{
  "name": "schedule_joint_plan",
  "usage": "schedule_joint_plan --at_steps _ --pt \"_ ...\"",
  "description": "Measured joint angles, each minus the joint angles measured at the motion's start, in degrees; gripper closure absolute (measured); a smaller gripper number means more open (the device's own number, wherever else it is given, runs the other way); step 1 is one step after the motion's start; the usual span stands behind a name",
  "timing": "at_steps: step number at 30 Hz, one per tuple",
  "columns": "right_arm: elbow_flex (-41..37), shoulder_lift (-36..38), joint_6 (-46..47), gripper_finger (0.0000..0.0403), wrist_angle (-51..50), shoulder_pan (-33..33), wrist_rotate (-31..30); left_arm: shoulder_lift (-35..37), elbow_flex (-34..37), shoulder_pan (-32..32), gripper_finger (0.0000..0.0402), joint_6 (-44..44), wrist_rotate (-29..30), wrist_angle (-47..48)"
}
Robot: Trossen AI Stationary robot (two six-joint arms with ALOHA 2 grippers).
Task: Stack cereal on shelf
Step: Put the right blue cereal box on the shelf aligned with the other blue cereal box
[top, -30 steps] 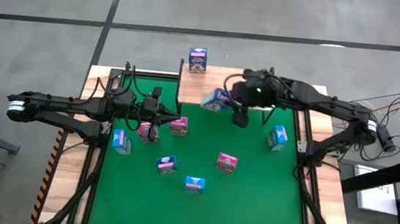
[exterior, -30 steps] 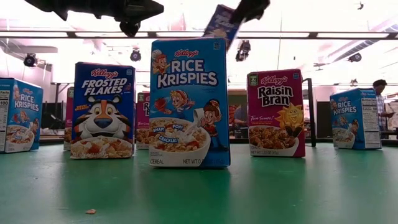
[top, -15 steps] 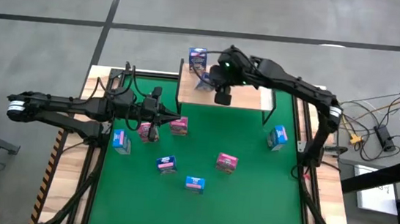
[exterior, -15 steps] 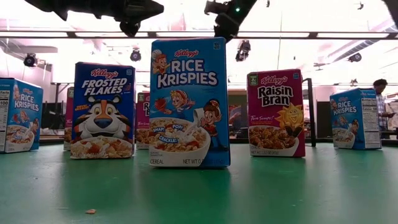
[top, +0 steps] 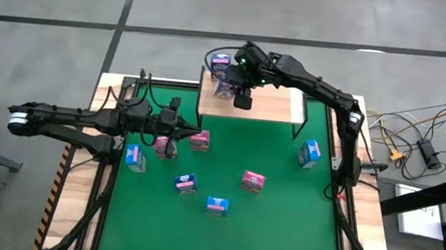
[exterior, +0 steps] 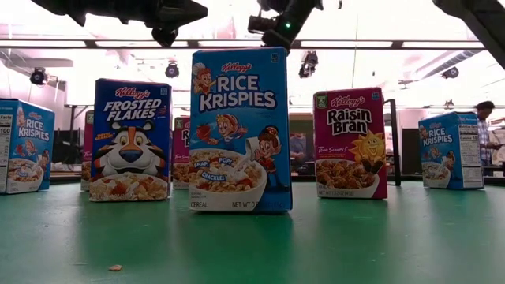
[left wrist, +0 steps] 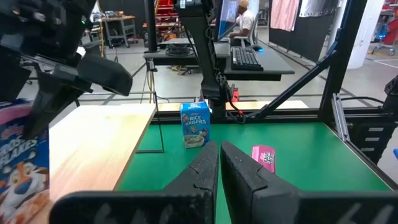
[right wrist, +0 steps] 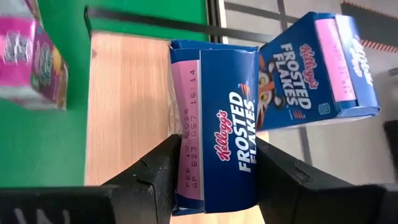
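Overhead, the right claw point(top: 228, 87) grips a dark blue Frosted Flakes box point(right wrist: 221, 149) at the shelf's point(top: 270, 106) far-left corner, beside another Frosted Flakes box point(top: 221, 62) already standing there; the rest of the board lies bare. The left claw point(left wrist: 219, 163), fingers nearly together, waits above the table's point(top: 279, 229) left side.

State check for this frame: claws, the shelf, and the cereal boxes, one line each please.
Right claw: shut on a Frosted Flakes box, over the shelf.
Left claw: shut, empty, above the green table.
Second Frosted Flakes box: upright on the shelf's back corner.
Rice Krispies box: upright on the table.
Raisin Bran box: upright on the table.
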State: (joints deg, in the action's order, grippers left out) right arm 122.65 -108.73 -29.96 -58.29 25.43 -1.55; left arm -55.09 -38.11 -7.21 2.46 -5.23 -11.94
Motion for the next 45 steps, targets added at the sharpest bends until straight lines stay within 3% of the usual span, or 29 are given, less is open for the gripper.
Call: schedule_joint_plan --at_steps 5,16,28,32,35,40,45 --pt "-0.06 -0.15 1.33 0.0244 1.06 0.22 0.08 0.00 0.00 0.00 0.0401 0.04 0.00 0.00" --pt "-0.13 -0.04 2.33 0.0167 1.74 0.64 0.06 0.00 0.00 0.01 0.0401 0.26 0.04 0.00" --pt "7.95 0.72 3.73 0.0174 -4.84 0.74 0.01 0.00 0.00 0.00 0.0401 0.25 0.09 -0.02" --pt "10.43 0.84 4.91 0.0203 -11.53 0.74 0.07 0.00 0.00 0.01 0.0401 0.24 0.11 -0.02" --pt "9.07 0.84 5.26 0.0256 -13.87 0.76 0.08 0.00 0.00 0.00 0.0401 0.24 0.11 -0.02" --pt "3.44 0.79 5.36 0.0369 -8.83 1.14 0.05 0.00 0.00 -0.01 0.0401 0.24 0.28 -0.02" --pt "-0.65 0.77 5.35 0.0391 -0.44 1.53 -1.84 0.00 0.00 0.01 0.0401 0.24 0.27 -0.02"
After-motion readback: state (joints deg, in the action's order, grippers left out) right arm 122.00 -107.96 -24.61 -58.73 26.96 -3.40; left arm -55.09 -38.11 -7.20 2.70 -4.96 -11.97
